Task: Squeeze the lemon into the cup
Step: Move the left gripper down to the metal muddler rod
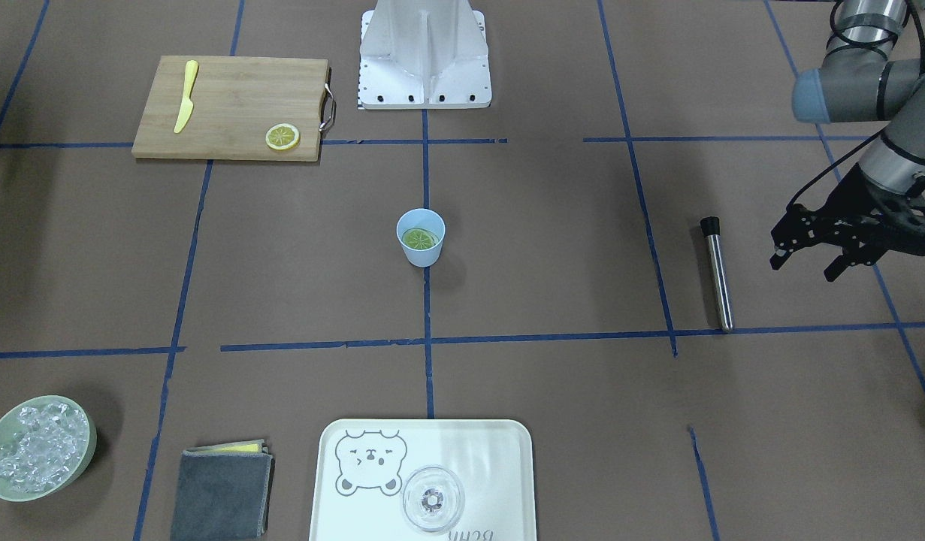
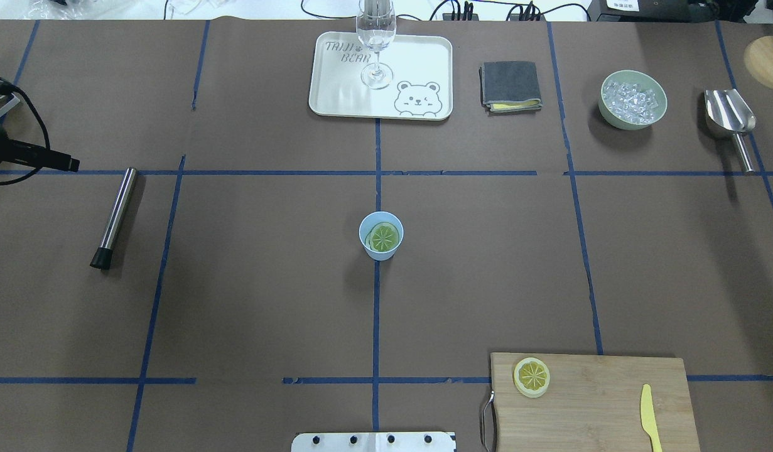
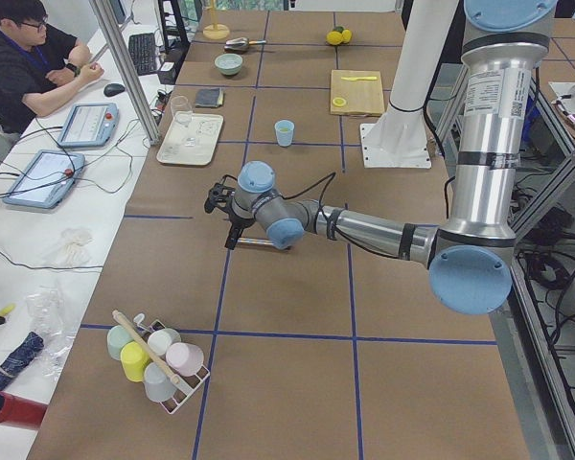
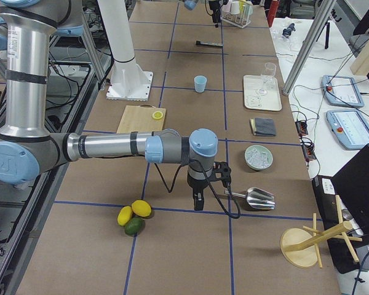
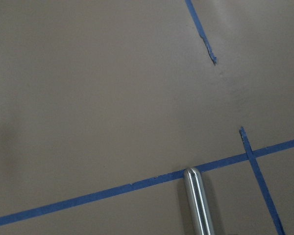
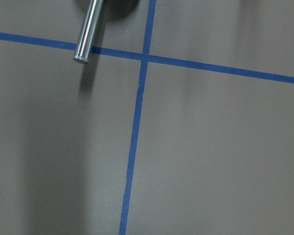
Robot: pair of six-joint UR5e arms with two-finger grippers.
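- The table (image 1: pixel 545 263) fills the front-facing view, brown and crossed by blue tape lines.
- The wooden cutting board (image 1: pixel 237 105) lies in the upper left of that view. A yellow knife (image 1: pixel 185 96) rests near its left end.
- The pale tray (image 1: pixel 470 451) with a bear drawing sits at the bottom centre. A clear glass (image 1: pixel 432 500) stands on it.
- My left gripper (image 1: pixel 806 264) hangs at the right edge of the front-facing view, at mid height. Its jaws are spread with nothing between them.
- My right gripper (image 4: pixel 197 201) shows only in the right side view, centre frame, pointing down beside the handle of a steel scoop (image 4: pixel 258 198). Its jaws stand wide open.
- A folded grey cloth (image 1: pixel 222 496) lies at the bottom left, and left of it a green bowl of ice (image 1: pixel 92 439).
- A steel rod (image 1: pixel 719 278) with a black end lies just left of my left gripper, apart from it.
- The cup (image 1: pixel 422 257) stands upright at the centre of the frame, on a blue line, well apart from both my grippers.
- The lemon (image 1: pixel 421 239) lies flat inside the cup, face up.
- A second slice (image 1: pixel 282 137) rests on the cutting board, near its lower right corner.
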